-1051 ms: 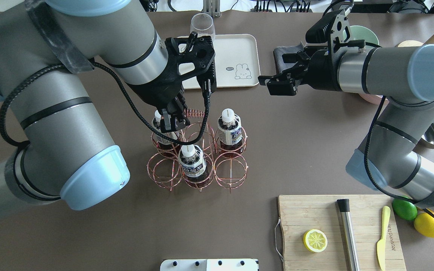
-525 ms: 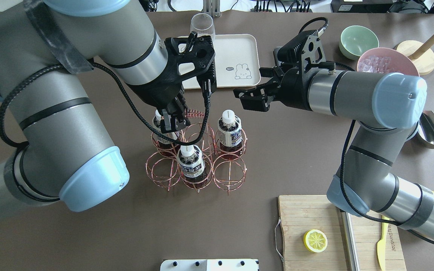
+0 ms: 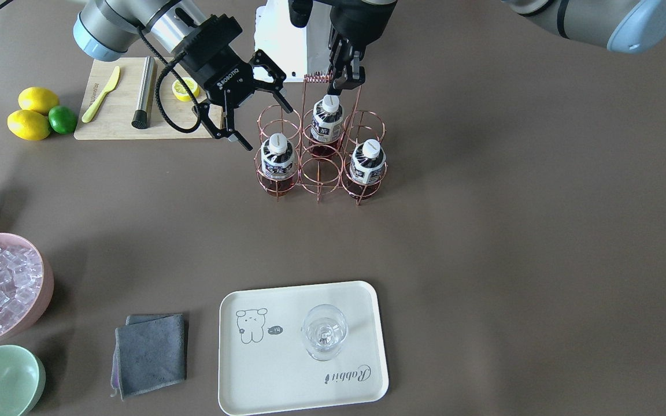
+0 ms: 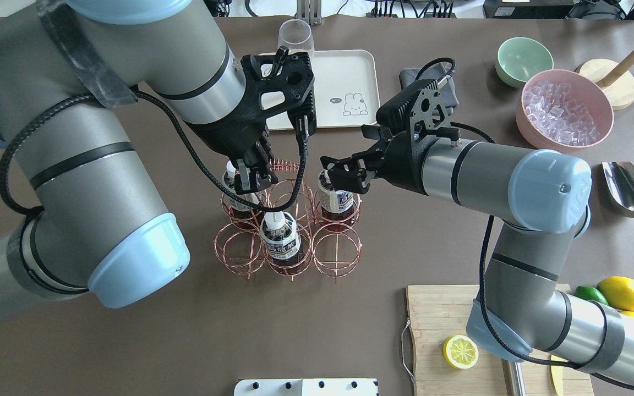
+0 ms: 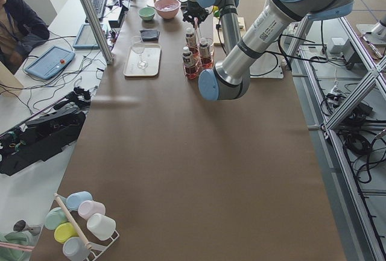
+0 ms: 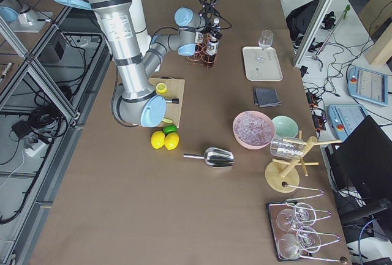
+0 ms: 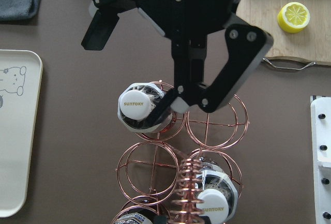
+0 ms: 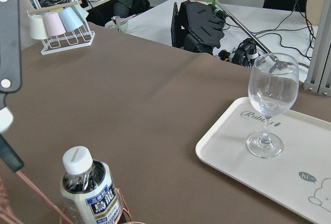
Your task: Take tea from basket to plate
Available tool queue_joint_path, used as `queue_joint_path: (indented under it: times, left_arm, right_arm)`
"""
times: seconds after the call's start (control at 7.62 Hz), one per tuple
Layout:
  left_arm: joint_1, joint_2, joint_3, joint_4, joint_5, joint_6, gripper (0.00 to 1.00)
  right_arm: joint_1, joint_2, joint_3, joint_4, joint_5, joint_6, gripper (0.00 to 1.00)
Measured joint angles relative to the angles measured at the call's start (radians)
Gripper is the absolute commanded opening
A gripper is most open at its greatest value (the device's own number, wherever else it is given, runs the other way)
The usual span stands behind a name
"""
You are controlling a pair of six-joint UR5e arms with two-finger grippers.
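The copper wire basket point(image 4: 339, 247) holds three tea bottles, also seen in the front view point(image 3: 278, 159) point(image 3: 326, 121) point(image 3: 367, 162). My left gripper point(image 4: 253, 173) is shut on the basket's coiled handle point(image 3: 317, 75). My right gripper point(image 4: 342, 173) is open and hovers just over the cap of the far-right bottle point(image 4: 339, 201). In the left wrist view one of its fingers point(image 7: 168, 105) lies beside that cap point(image 7: 137, 104). The cream plate point(image 3: 287, 381) lies apart from the basket and carries a stemmed glass point(image 3: 324, 332).
A cutting board point(image 4: 438, 313) with a lemon half point(image 4: 460, 352) lies at the front right, lemons and a lime point(image 3: 35, 112) beside it. A pink ice bowl point(image 4: 563, 110), green bowl point(image 4: 520, 58), metal scoop point(image 4: 630, 198) and grey cloth point(image 3: 149, 352) lie near the plate's side.
My right arm has swung left and toward the basket, from beside the plate to over the far-right bottle, gripper still open. My left gripper has stayed on the handle.
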Motion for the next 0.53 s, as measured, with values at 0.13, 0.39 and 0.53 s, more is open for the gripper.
queue_joint_path:
  times: [0.13, 0.39, 0.53]
  left_arm:
    - [0.000, 0.001, 0.000, -0.001, 0.000, 0.000, 0.00]
    - [0.000, 0.001, 0.000, -0.005, 0.000, 0.000, 0.00]
    - [0.000, 0.001, 0.000, -0.006, 0.000, 0.000, 0.00]
  right_arm:
    - [-0.033, -0.004, -0.003, -0.005, -0.035, -0.008, 1.00]
    - [-0.064, 0.000, -0.015, -0.008, -0.069, -0.062, 0.99]
    - [-0.067, 0.002, -0.020, -0.009, -0.075, -0.077, 0.99]
